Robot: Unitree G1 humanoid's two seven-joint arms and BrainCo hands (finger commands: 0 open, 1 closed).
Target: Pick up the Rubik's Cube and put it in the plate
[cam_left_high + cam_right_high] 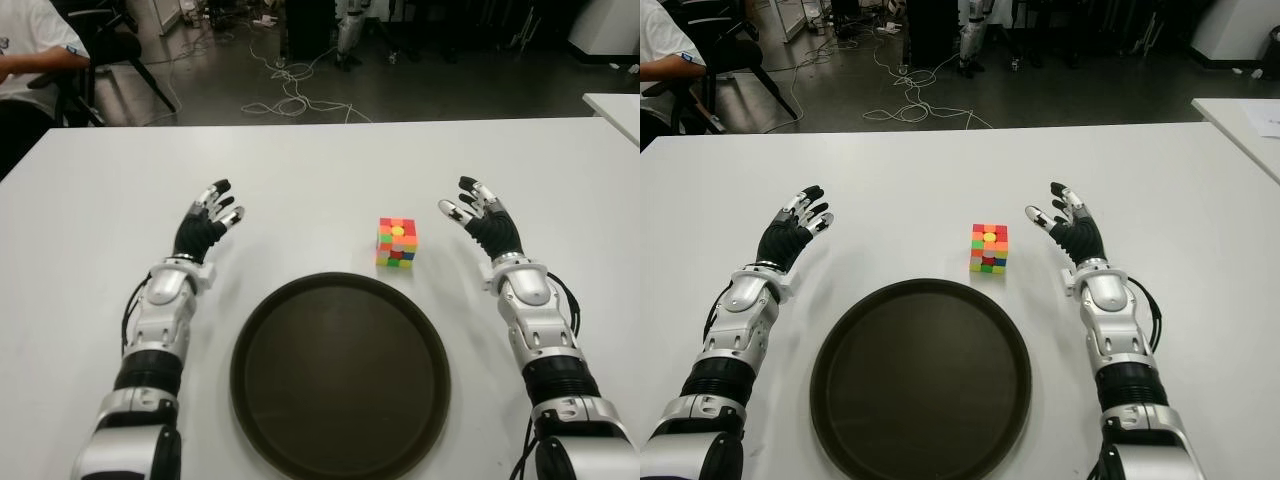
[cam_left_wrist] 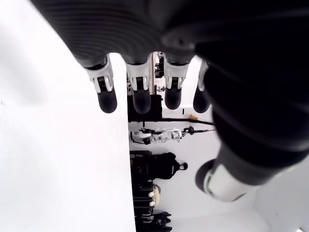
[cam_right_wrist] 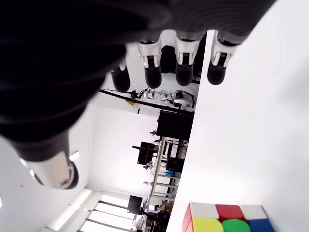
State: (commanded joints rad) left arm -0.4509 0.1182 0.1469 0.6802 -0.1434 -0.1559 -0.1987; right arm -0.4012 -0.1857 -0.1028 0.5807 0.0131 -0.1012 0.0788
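Centrally, one Rubik's Cube (image 1: 397, 242) stood on the white table (image 1: 320, 165), just beyond the far rim of the dark round plate (image 1: 340, 375) and apart from it. Right hand (image 1: 480, 220): to the cube's right, near but not touching, fingers (image 3: 183, 67) extended and spread, holding nothing. Left hand (image 1: 208, 225): well to the cube's left, beside the plate's far left edge, fingers (image 2: 140, 94) likewise extended, empty. Beyond the table, a seated person (image 1: 30, 55) showed at far left, with cables (image 1: 290, 95) strewn on the floor.
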